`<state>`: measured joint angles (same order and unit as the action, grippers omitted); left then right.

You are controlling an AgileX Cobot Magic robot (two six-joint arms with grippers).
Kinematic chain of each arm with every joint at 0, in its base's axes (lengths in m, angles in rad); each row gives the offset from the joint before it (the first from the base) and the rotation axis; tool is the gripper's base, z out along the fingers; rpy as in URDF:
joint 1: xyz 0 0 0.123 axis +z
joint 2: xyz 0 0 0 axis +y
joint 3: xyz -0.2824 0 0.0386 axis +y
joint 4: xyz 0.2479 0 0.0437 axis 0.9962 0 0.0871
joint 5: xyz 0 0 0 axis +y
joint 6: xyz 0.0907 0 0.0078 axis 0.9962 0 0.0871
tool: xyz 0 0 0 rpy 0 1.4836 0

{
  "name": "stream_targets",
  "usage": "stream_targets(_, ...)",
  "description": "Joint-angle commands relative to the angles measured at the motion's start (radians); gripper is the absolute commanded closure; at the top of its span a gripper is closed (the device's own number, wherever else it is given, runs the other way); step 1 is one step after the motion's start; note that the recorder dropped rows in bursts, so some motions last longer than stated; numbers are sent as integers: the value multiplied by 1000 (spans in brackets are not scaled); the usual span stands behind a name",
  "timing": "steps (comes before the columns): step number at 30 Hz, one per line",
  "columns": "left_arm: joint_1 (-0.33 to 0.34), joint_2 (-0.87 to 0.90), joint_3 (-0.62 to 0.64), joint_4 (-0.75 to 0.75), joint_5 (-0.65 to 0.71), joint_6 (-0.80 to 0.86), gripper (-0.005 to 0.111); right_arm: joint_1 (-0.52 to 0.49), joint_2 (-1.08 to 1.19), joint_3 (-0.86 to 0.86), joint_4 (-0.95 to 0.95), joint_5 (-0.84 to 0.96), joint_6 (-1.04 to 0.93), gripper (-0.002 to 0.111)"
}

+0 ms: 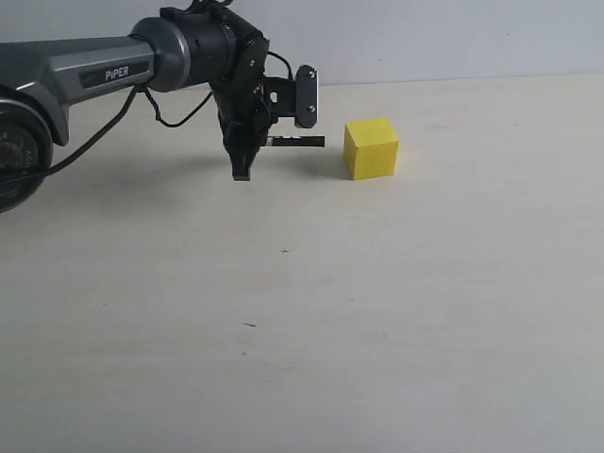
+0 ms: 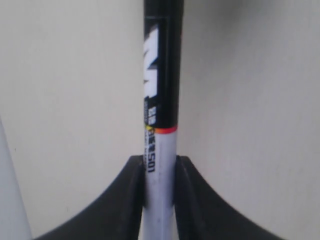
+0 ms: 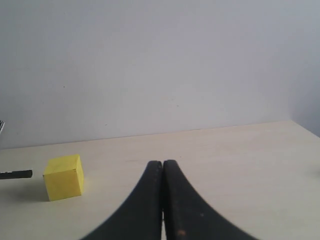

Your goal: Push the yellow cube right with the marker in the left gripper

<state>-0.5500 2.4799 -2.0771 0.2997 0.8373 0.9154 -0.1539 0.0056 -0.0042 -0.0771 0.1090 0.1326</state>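
Observation:
The yellow cube (image 1: 371, 147) rests on the pale table, also seen as the cube (image 3: 63, 177) in the right wrist view. My left gripper (image 1: 243, 162) hangs just left of it, shut on the marker (image 1: 297, 142), which lies level with its black end pointing at the cube and stopping a short gap from it. Up close the marker (image 2: 160, 120) runs from the fingers (image 2: 131, 195), white barrel, thin red band, then black cap. Its black tip (image 3: 16, 174) shows beside the cube. My right gripper (image 3: 163, 163) is shut and holds nothing; it is out of the exterior view.
A pale table (image 1: 377, 311) spreads around the cube, with a grey wall (image 1: 425, 38) behind its far edge. The left arm lettered PiPER (image 1: 94, 71) and its black cable (image 1: 123, 118) reach in from the left. A table corner (image 3: 300, 127) shows at the right.

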Motion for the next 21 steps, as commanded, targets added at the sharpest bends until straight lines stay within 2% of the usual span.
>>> stream_targets(1,32,-11,-4,-65,94,-7,107,-3,-6,4,-3,-2,3,108)
stream_targets(6,32,-8,-21,-83,228,3,107,-3,-6,4,-3,-2,3,108)
stream_targets(15,32,38,-198,-233,378,22,107,-3,-6,4,-3,-2,3,108)
stream_targets(21,30,39,-205,-215,297,1,107,-3,-6,4,-3,-2,3,108)
